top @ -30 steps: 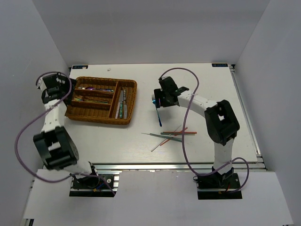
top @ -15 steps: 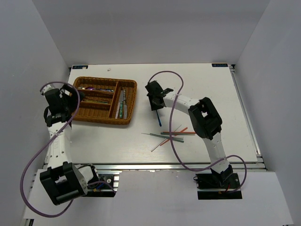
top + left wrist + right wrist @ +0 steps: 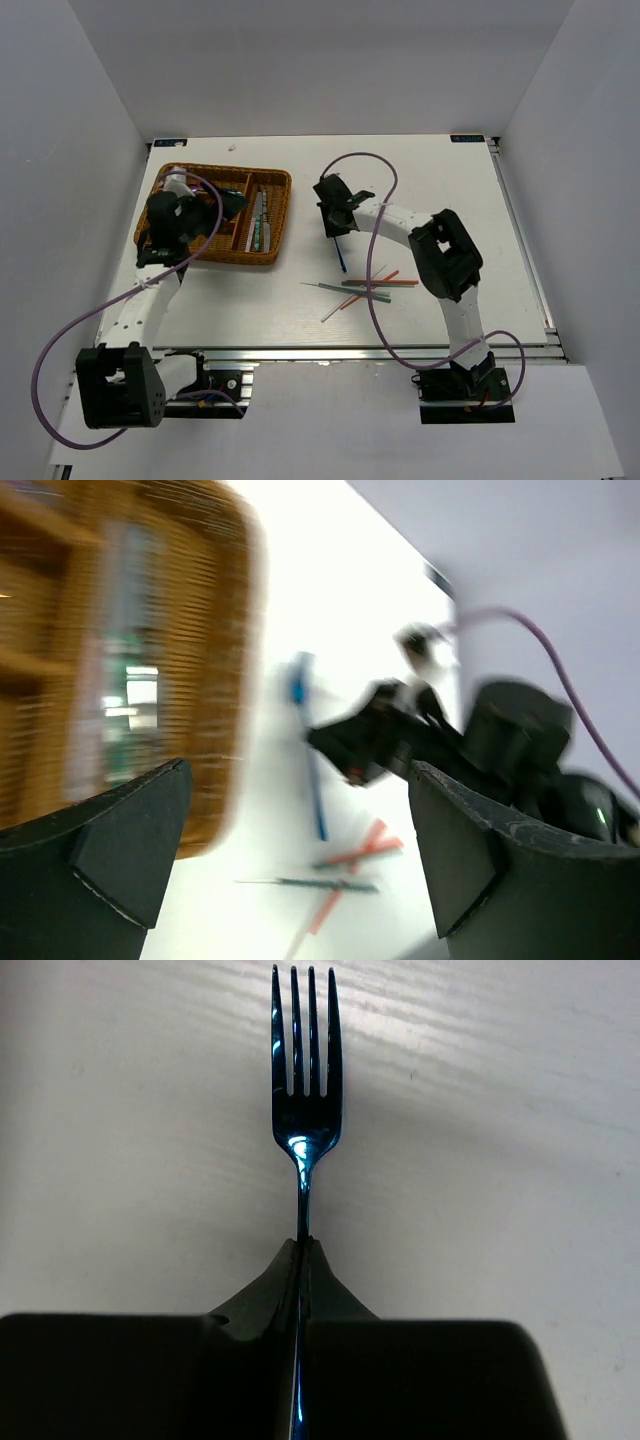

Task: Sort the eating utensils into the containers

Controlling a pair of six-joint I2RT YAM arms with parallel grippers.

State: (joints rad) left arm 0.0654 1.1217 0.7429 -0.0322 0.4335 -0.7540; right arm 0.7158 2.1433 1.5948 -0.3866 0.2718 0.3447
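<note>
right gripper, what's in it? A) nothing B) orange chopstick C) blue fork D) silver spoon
C: in the right wrist view, the right gripper is shut on the handle of the blue fork, with the tines pointing away from it.

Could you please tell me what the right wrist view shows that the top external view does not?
Right wrist only: the four tines of the blue metal fork, its neck pinched in the right pincer. Top external only: the brown woven wicker tray and the loose thin chopsticks. Both: the fork, the pincer and the white table.
</note>
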